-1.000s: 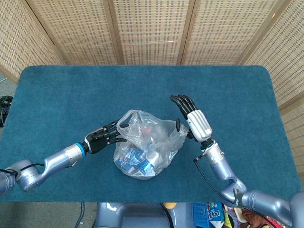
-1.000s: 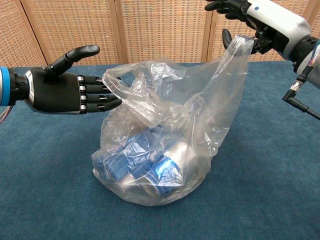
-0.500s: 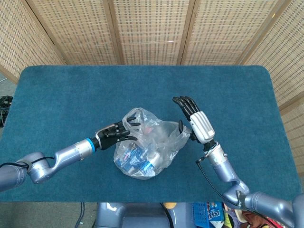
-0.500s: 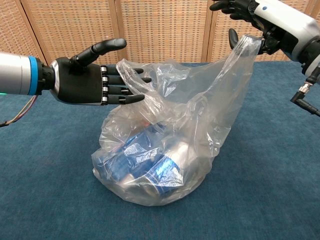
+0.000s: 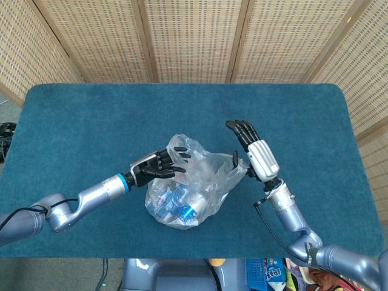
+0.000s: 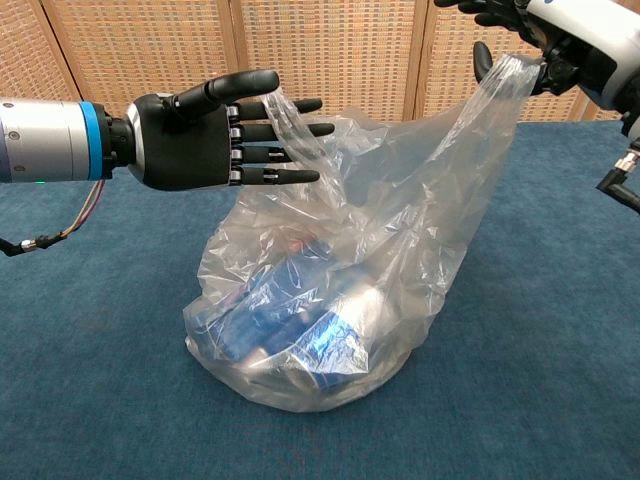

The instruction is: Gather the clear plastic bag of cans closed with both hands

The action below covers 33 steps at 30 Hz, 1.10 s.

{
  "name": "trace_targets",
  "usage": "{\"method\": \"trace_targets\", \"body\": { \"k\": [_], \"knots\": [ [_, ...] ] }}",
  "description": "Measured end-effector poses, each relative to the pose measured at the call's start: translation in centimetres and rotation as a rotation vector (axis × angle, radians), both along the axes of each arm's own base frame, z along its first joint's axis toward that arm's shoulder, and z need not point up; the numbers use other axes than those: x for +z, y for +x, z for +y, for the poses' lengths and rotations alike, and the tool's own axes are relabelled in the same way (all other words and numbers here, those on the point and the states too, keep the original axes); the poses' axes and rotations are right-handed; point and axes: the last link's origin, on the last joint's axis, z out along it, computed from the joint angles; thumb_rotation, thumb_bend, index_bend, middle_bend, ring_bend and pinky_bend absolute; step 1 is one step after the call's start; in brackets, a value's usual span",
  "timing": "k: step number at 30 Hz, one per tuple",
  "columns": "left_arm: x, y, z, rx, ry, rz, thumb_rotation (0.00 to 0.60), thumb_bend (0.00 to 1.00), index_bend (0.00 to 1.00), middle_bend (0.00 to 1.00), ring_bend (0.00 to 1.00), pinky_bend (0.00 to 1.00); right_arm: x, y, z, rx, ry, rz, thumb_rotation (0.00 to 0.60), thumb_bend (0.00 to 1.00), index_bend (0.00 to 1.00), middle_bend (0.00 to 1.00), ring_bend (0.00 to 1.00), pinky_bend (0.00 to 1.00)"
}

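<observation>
At the middle of the blue-carpeted table (image 5: 91,115) we list one clear plastic bag (image 6: 330,290), standing on its base with its mouth drawn upward and unclosed. Contents: a cluster of blue and silver cans (image 6: 290,335) lying in the bottom, seen through the film; we cannot count them.

Our left hand (image 6: 215,140): black, fingers straight and spread, reaching sideways into the left upper edge of the bag. One loop of film drapes across the fingers; nothing is clasped, so we enter it as spread wide, touching plastic without holding it. From the head view the same hand (image 5: 157,163) lies over the bag's far-left top.

Our right hand (image 5: 251,151): white-backed, raised above the bag's right side. The bag's right corner is stretched up taut to it, caught at the thumb, the remaining fingers extended forward. The chest view crops part of it at the frame corner.

Behind the table: woven lattice screens (image 5: 194,36).
</observation>
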Motion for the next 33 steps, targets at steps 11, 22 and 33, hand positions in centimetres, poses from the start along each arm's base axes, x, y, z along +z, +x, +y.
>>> {"method": "trace_targets", "body": {
  "k": [11,22,33],
  "knots": [
    [0.7,0.3,0.0,-0.01,0.091,-0.024,0.6,0.12,0.02,0.08,0.06,0.1,-0.1,-0.1,0.1,-0.003,0.004,0.0,0.6,0.82,0.0,0.11,0.0,0.0],
    [-0.4,1.3,0.5,0.065,0.039,-0.135,0.6,0.15,0.07,0.11,0.06,0.07,-0.4,-0.1,0.7,0.013,0.021,0.004,0.6,0.82,0.0,0.11,0.0,0.0],
    [-1.3,1.1,1.0,0.026,0.095,-0.077,0.6,0.15,0.09,0.12,0.05,0.0,-0.2,-0.5,0.8,0.008,0.015,0.011,0.6,0.82,0.0,0.11,0.0,0.0]
  ]
}}
